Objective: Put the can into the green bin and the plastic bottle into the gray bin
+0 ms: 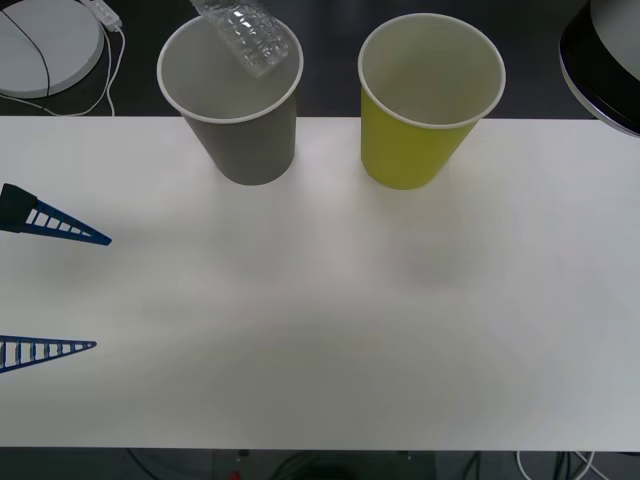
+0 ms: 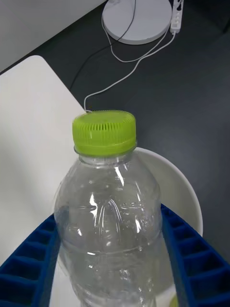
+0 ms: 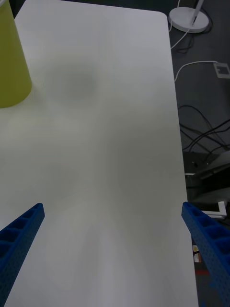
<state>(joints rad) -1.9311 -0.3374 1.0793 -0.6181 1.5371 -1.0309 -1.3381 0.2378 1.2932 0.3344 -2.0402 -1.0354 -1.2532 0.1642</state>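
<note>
The clear plastic bottle (image 1: 245, 35) with its lime-green cap (image 2: 103, 132) hangs tilted over the mouth of the gray bin (image 1: 245, 130). My right gripper (image 2: 109, 218) is opening around the bottle's body, one blue finger on each side. Under the bottle curves the bin's white rim (image 2: 189, 192). The green bin (image 1: 425, 100) stands upright to the right of the gray one and appears again as the green bin (image 3: 9, 62). My left gripper (image 1: 100, 293) is open above the table's left side, nothing between its fingers (image 3: 24, 230). The can is out of view.
Both bins stand at the far edge of the white table (image 1: 320, 330). Behind the table at the left lie a round white base (image 1: 40, 45) and cables on the dark floor. A dark rounded object (image 1: 605, 60) sits at the back right.
</note>
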